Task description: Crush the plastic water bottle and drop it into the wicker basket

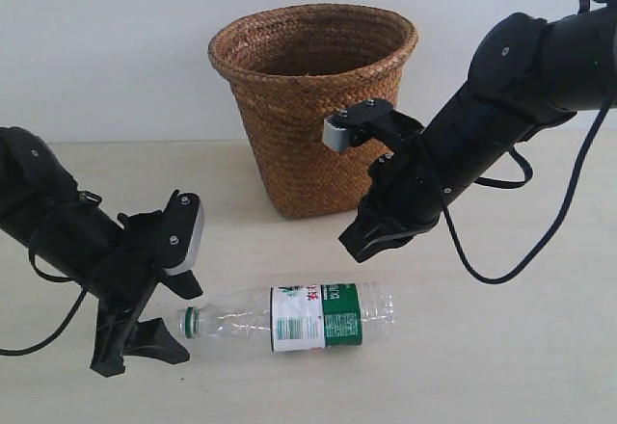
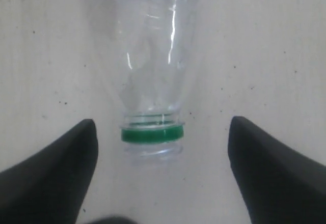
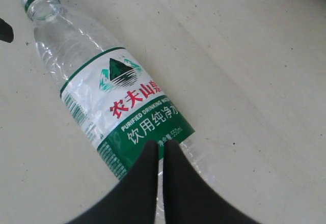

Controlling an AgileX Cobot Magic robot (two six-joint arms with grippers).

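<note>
The plastic water bottle [image 1: 299,316] lies on its side on the table, its neck with a green ring [image 2: 152,132] pointing left and its white-and-green label [image 3: 125,109] facing up. It looks uncrushed. My left gripper [image 1: 145,347] is open at table level, one finger on each side of the neck end and neither touching it [image 2: 162,127]. My right gripper [image 1: 352,241] hangs above the bottle's base end with its fingers pressed together [image 3: 158,145] and nothing in them. The wicker basket [image 1: 313,106] stands upright behind the bottle.
The pale table [image 1: 501,366] stretches around the bottle, with a white wall behind it. The basket's rim [image 1: 313,21] is well above both grippers. The right arm's cable [image 1: 540,241] loops down to the right of the basket.
</note>
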